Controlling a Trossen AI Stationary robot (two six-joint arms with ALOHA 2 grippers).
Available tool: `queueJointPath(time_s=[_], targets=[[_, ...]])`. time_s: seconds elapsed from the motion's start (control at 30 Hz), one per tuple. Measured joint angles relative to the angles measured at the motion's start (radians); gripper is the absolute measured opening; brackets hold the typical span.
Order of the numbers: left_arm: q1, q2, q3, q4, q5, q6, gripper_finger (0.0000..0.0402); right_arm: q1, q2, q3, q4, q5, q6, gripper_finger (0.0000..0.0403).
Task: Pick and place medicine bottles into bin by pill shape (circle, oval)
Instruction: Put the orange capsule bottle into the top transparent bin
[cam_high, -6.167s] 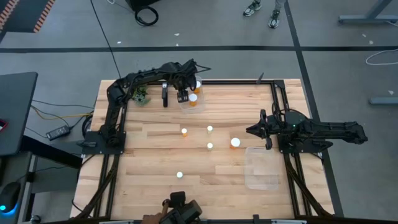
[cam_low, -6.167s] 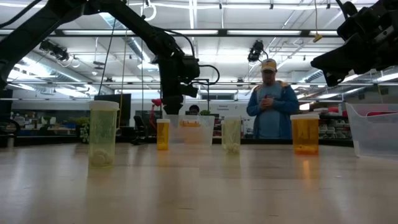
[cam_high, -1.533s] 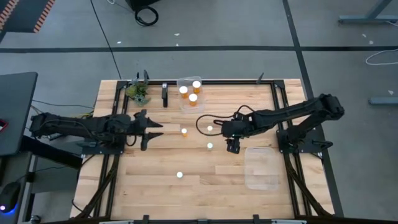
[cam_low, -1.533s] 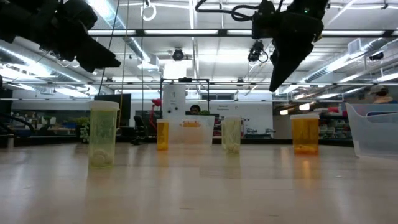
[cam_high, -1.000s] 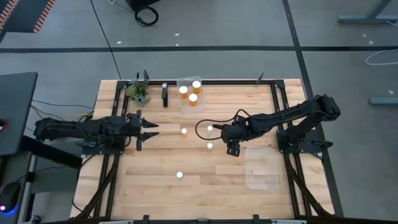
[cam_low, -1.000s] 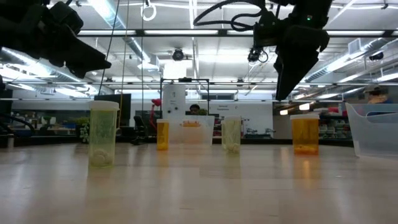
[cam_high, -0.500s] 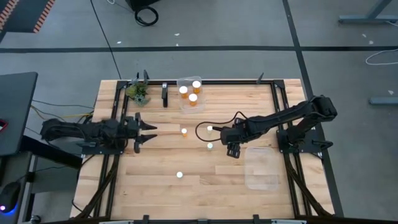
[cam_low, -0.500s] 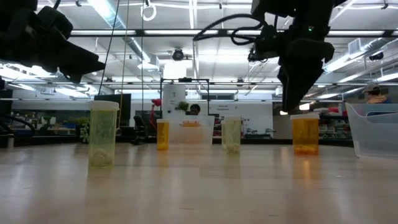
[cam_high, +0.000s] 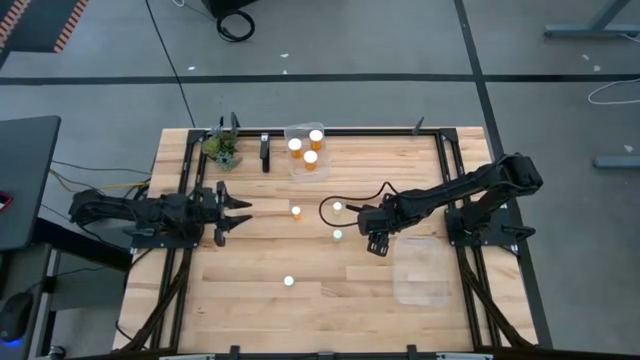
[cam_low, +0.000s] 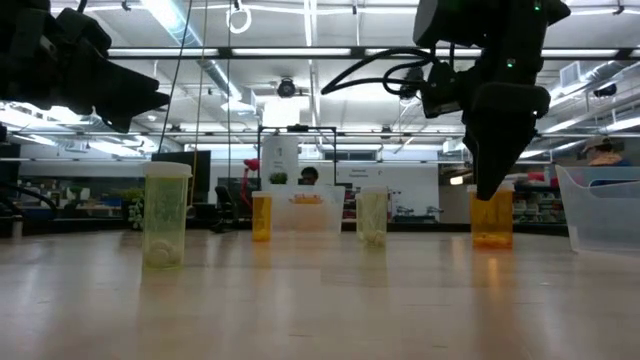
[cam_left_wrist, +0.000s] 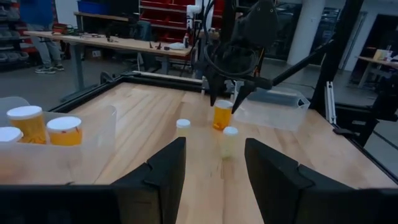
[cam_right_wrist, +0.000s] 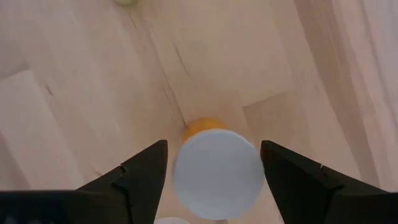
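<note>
The right gripper, jaws spread wide and holding nothing, hangs straight over a wide orange bottle right of the frame's centre, its arm stretched in from the right edge. Three bottles already sit in the clear bin at upper centre; five loose ones, this included, remain, and the lower-right bin looks empty. The left gripper, also open and empty, waits raised at middle left.

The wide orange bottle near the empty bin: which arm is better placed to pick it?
The right: its open gripper hangs directly over the wide orange bottle, fingers either side. The left gripper waits far off.
</note>
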Motion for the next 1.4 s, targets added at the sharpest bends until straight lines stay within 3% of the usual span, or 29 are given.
queueJointPath(time_s=[0.77,1.4], targets=[[0.000,0.018,-0.002,-0.008,0.001,-0.035,0.0172,-0.058,-0.001,-0.017,0.002,-0.049,-0.034,0.0229],[0.000,0.018,-0.003,-0.008,0.001,-0.034,0.0172,-0.250,0.000,0.172,-0.014,-0.071,-0.219,0.0229]])
